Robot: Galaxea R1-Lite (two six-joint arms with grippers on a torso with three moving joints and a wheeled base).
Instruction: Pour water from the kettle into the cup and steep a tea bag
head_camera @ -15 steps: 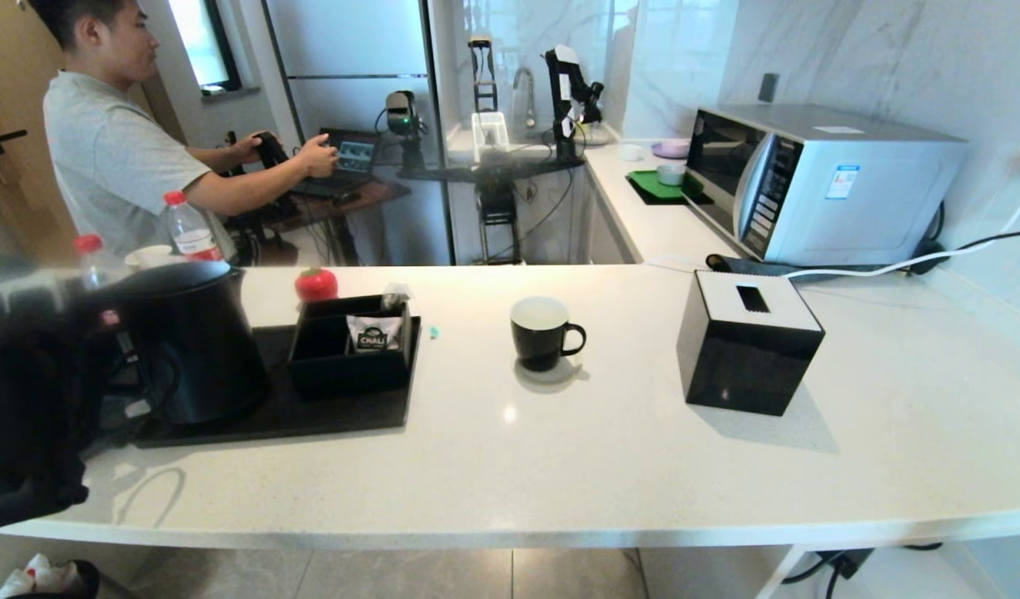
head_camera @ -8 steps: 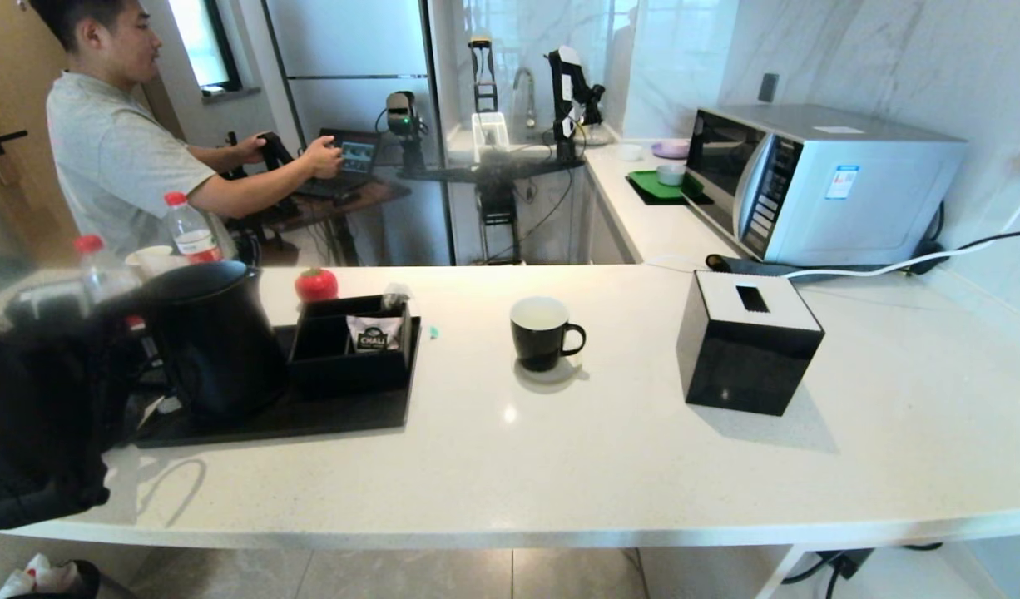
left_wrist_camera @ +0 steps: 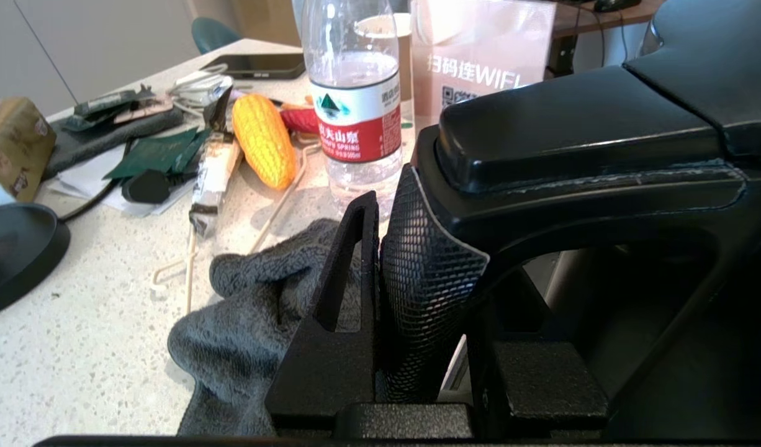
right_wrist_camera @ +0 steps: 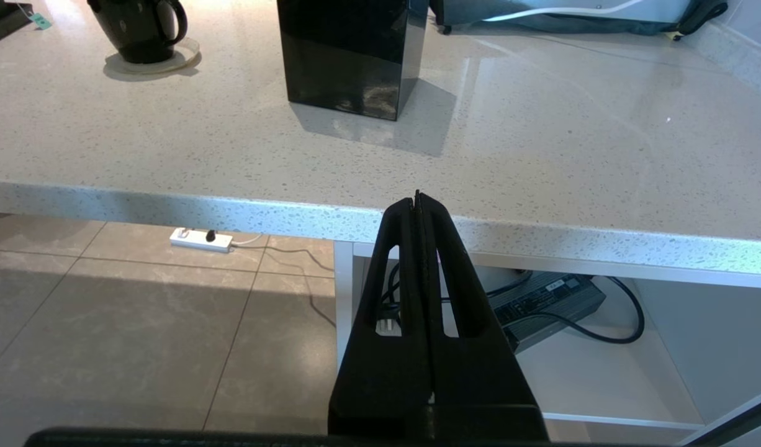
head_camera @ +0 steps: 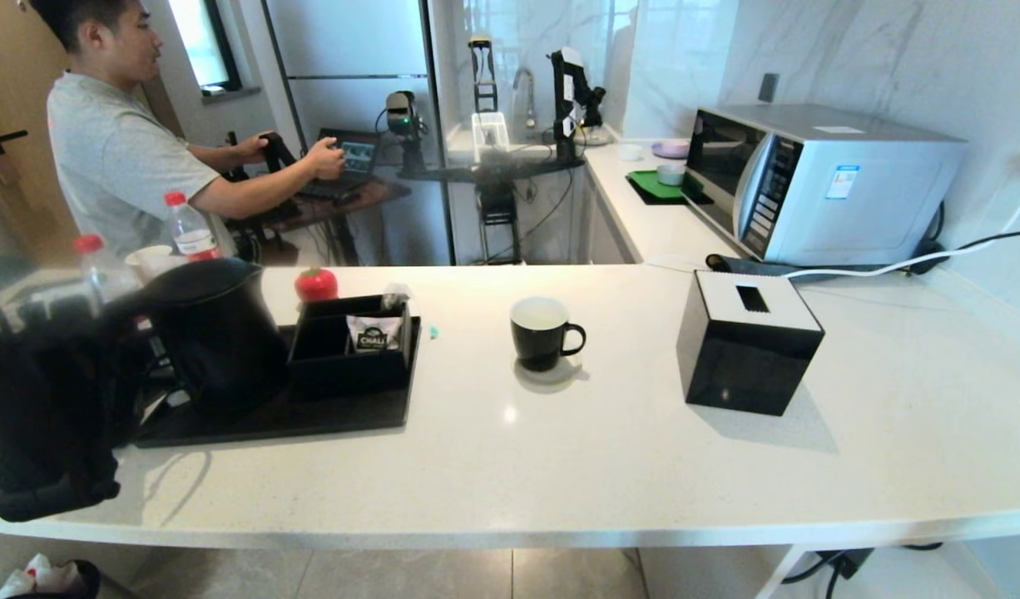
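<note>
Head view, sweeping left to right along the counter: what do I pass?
left gripper shut on the kettle handle → black organizer box with a CHALI sachet → cup → black tissue box → microwave, farther back.

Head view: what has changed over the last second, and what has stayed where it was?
The left gripper, shut on the handle of the kettle, has carried it toward the cup, along the black tray up against the organiser box. The left arm has come further into the picture with it. Nothing was let go. The cup, the tissue box and the right gripper, shut and parked above the counter level, have not moved.
</note>
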